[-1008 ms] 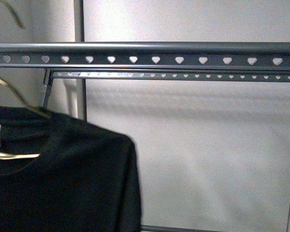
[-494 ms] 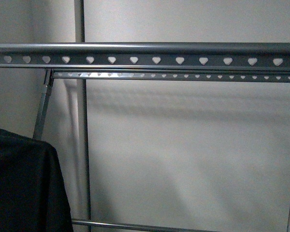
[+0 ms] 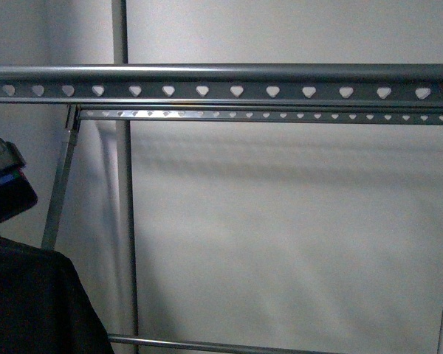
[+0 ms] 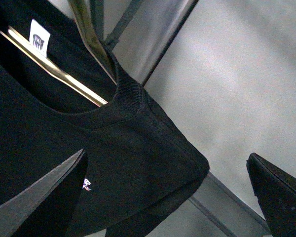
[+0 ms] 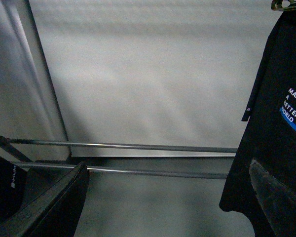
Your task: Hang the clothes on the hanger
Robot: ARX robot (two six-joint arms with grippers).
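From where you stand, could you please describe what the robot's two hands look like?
The left hand and right hand look alike: each has two wedge-shaped fingers, matte black to dark grey, tapering to points. No cables or markings show. In the front view a black boxy part with a bluish patch probably belongs to the left hand.

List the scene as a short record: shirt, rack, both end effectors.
shirt: black, on a gold wire hanger, white label at the neck
rack: grey, heart-shaped holes along the top rail, nothing on the stretch in front view
left end effector: open, holds nothing
right end effector: open, holds nothing
shirt hung on rack: cannot tell
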